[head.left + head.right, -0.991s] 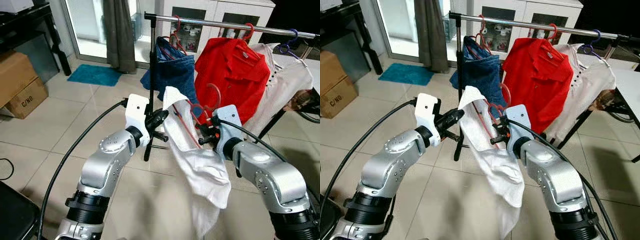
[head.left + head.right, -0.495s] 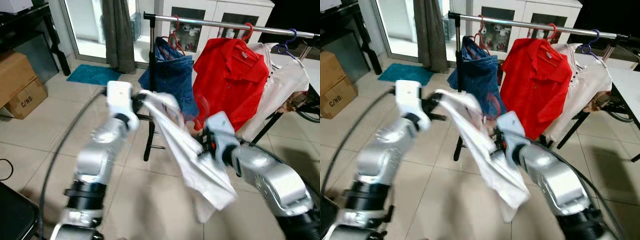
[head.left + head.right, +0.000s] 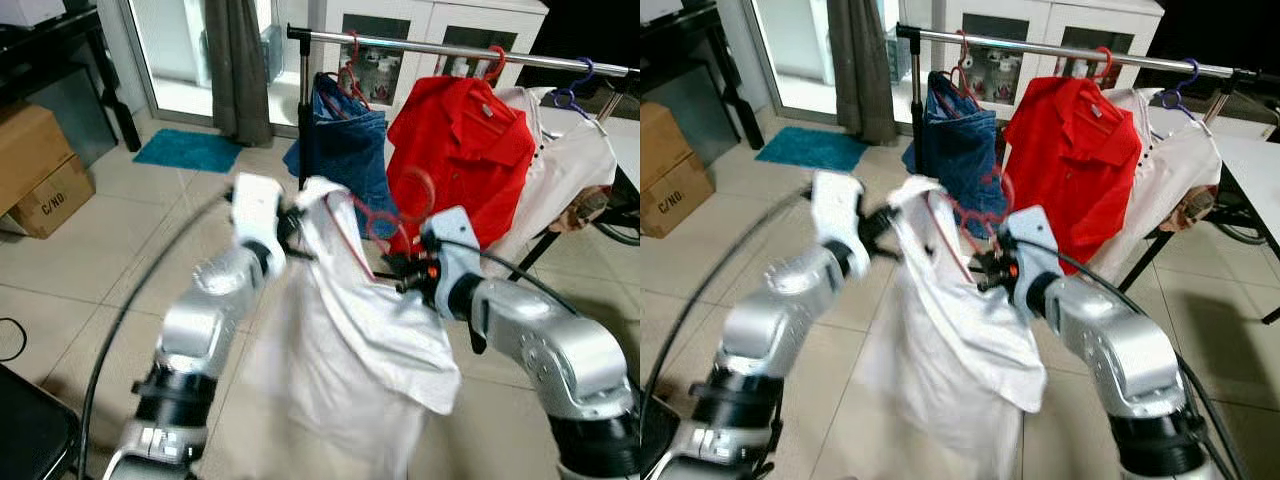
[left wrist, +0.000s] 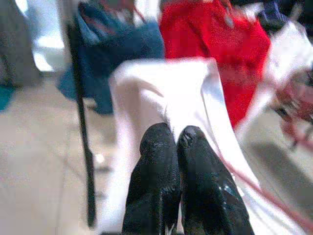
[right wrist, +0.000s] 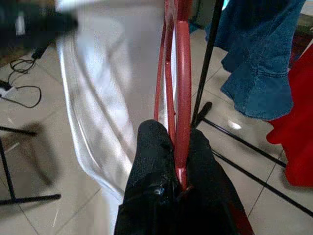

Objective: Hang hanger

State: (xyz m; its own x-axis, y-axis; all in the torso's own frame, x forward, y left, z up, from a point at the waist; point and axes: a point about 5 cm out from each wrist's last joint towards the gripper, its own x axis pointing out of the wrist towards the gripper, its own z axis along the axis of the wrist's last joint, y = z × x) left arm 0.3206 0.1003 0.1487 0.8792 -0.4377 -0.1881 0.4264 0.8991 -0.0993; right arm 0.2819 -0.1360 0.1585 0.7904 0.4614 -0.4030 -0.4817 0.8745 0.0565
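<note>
The white shirt (image 3: pixel 350 330) was thin, smooth cloth with a faint sheen, and it hung on a glossy red plastic hanger (image 5: pixel 178 88) pinched between the matt black, rubbery fingers (image 5: pixel 151 166) of the right claw (image 5: pixel 173 142). At 12 o'clock the rail (image 3: pixel 450 48) was polished metal, carrying rough blue denim (image 3: pixel 345 140) and a matt red cloth shirt (image 3: pixel 460 150). The floor (image 3: pixel 130 210) was glossy pale tile, and the robot's arms were brushed silver metal.

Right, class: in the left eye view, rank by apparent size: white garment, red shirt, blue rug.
1. White garment, though nearness to the camera enlarges it.
2. Red shirt.
3. Blue rug.
</note>
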